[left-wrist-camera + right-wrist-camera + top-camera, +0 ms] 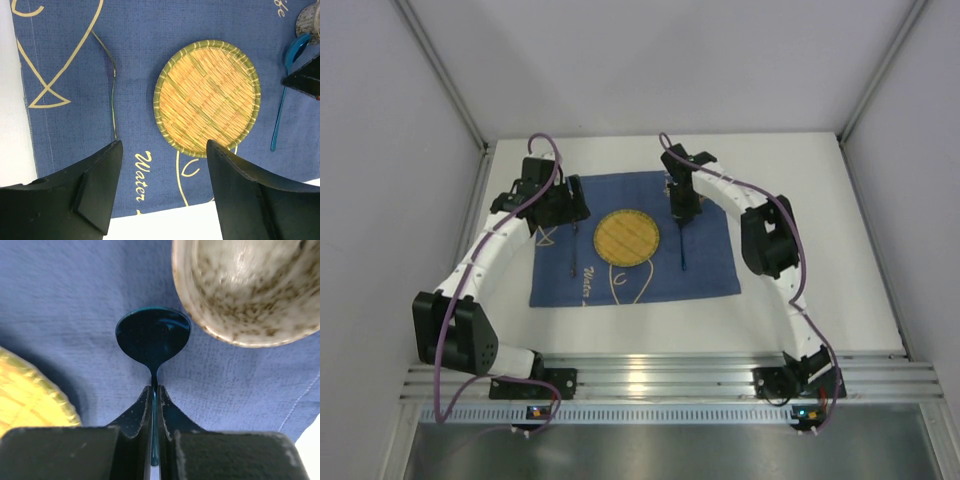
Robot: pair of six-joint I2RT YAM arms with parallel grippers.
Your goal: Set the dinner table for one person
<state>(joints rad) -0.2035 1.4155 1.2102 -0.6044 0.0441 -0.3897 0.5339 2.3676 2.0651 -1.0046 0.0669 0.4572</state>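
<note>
Dinner table, a large flat white matte tabletop, fills the floor of the top view. A blue cloth mat with gold drawings lies in the middle of it. On the mat sits a round yellow woven plate, and to the right of the plate is a thin blue metal spoon.

The first risk is the speckled beige ceramic cup. In the right wrist view its rim is just beside the bowl of the spoon, so a small sideways swing, or a lift that is not straight, could knock the cup or push it across the mat. The second risk is the grip. The spoon is pinched on its very thin neck, near the bowl and far from the end of the handle, and such a grip may let it turn or slip. Third, if the spoon is dragged and not lifted, the soft mat may wrinkle and shift the plate. The pictures do not tell whether the spoon rests on the mat or is a little above it.

The right jaws are pressed together on the neck of the spoon, with only the thin handle between them. The left jaws are spread wide and hold nothing. They hang over the left part of the mat, with no object between them.
</note>
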